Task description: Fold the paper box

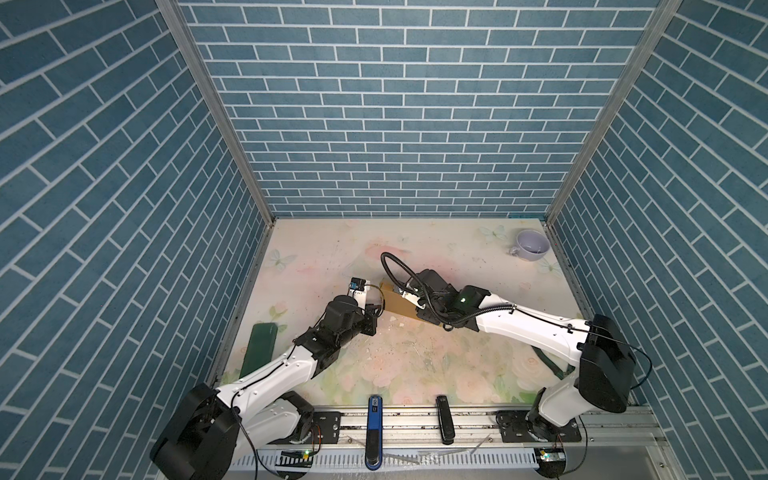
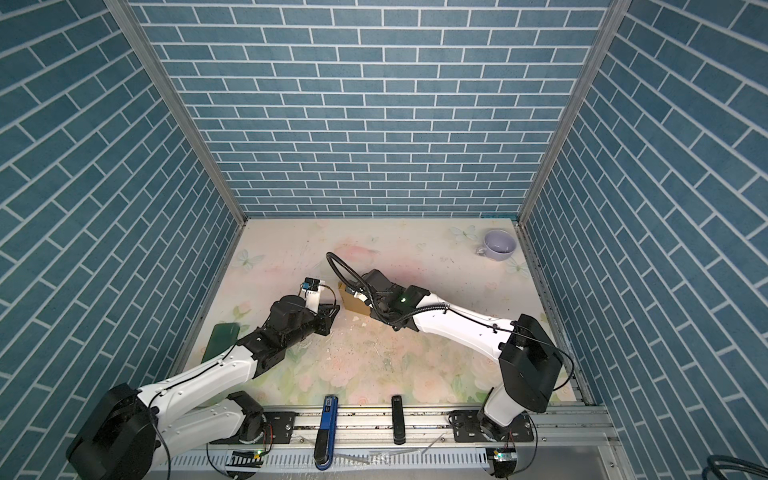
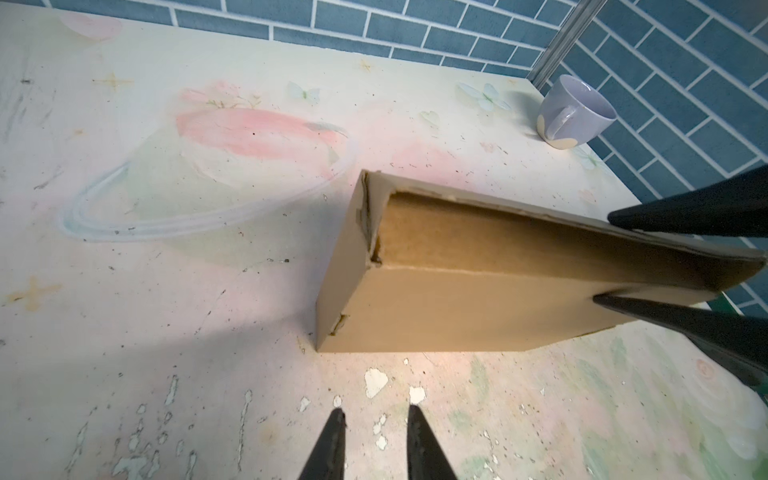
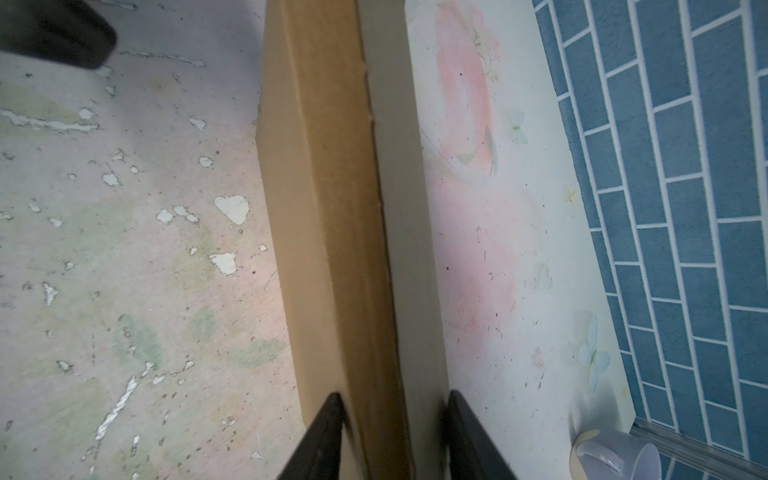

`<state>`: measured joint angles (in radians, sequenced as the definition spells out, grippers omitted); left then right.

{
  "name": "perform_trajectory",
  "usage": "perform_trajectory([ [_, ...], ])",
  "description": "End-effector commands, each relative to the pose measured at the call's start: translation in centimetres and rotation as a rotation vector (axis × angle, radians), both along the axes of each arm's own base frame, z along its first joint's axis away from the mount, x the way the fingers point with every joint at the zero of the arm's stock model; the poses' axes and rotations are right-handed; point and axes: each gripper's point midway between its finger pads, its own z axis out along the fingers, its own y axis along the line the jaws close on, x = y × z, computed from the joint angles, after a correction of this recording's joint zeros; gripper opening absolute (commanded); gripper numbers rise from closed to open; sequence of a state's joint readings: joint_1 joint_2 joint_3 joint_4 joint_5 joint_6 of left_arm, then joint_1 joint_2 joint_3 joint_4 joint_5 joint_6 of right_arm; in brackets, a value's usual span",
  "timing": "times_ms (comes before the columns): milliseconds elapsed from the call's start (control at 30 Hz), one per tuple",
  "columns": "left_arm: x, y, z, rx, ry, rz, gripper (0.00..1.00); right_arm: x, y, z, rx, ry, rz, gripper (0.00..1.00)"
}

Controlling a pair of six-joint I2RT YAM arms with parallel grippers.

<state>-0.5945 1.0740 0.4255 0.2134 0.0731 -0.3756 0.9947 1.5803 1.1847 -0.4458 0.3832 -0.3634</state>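
The paper box (image 3: 457,307) sits near the middle of the surface (image 3: 208,291), nearly formed, its lid (image 3: 519,205) gaping. The right gripper (image 4: 395,397) pinches one end between its fingers. The left gripper (image 3: 374,413) is empty, fingers slightly spread. I judge the next move is pressing the lid home. Any locking tabs are hidden.

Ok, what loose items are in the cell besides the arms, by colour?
Brown: 1, corrugated cardboard box
Lilac: 1, ceramic mug
Dark green: 1, flat slab at far left
Blue: 1, handled tool on the front rail
Black: 1, slim bar on the same rail
Total: 5; a green bit under the right arm is too hidden to count.
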Motion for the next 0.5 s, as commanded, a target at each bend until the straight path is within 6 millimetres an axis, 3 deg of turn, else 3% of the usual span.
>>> perform_trajectory([
  [0,-0.6,0.0,-0.2,0.007,0.006,-0.019,0.27,-0.4,-0.7,-2.4,-0.048,0.070,-0.030,0.40],
  [133,-0.6,0.5,0.3,-0.011,-0.004,0.015,0.30,-0.4,-0.7,-2.5,-0.049,0.075,-0.028,0.40],
  [467,1.4,2.7,3.9,-0.212,-0.019,0.097,0.51,-0.4,-0.5,-2.5,-0.041,0.076,-0.026,0.39],
])
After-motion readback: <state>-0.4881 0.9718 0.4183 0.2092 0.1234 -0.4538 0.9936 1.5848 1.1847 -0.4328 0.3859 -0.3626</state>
